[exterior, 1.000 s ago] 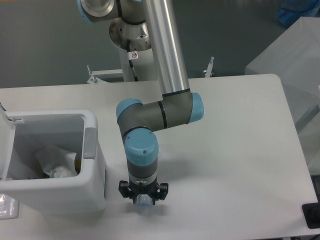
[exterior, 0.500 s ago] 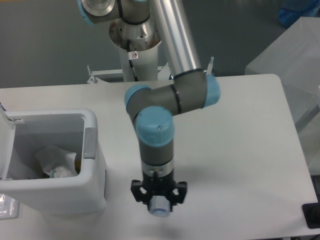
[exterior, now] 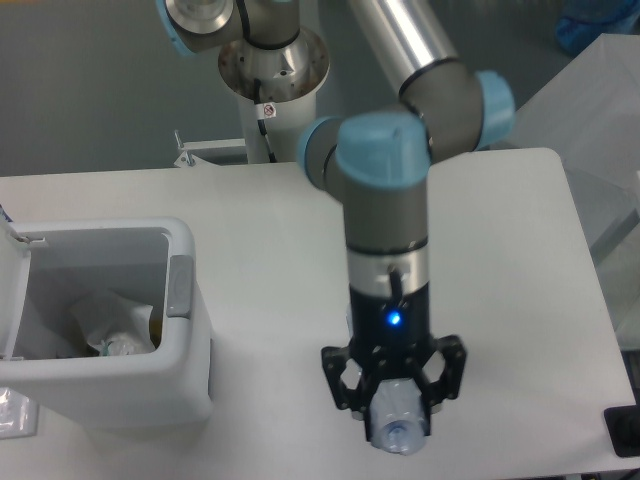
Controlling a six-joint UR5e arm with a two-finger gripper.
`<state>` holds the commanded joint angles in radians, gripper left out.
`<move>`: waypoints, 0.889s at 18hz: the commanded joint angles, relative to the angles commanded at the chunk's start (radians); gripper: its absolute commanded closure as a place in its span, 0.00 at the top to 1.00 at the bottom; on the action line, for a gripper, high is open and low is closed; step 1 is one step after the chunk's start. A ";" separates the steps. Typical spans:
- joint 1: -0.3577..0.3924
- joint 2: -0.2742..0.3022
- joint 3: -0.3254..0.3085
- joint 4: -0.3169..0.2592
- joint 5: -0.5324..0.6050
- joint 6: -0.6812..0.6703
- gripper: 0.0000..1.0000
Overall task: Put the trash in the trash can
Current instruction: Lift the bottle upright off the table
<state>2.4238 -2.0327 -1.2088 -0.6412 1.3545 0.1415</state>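
Note:
My gripper [exterior: 396,412] points down at a slant over the table's front middle, raised high toward the camera. It is shut on the clear plastic bottle [exterior: 398,433], which hangs tilted and shows end-on, so its label band is hidden. The white trash can [exterior: 192,330] stands at the front left, well to the left of the gripper, with its lid [exterior: 9,290] swung open and its grey latch [exterior: 180,286] facing the gripper. A crumpled clear wrapper [exterior: 112,328] lies inside the can.
The arm's base [exterior: 272,68] stands behind the table's back edge. A translucent box [exterior: 590,120] stands off the table's right side. A small black object [exterior: 624,430] sits at the front right corner. The table's front edge runs just below the gripper.
The gripper has risen with the bottle in it and moved right and toward the front edge, away from the trash can. The arm's elbow has swung right.

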 joint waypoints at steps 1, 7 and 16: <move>0.000 0.014 0.000 0.000 0.000 -0.031 0.59; -0.009 0.072 -0.003 0.000 0.000 -0.071 0.59; -0.095 0.161 -0.005 0.000 0.000 -0.094 0.59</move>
<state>2.3288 -1.8715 -1.2134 -0.6412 1.3545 0.0476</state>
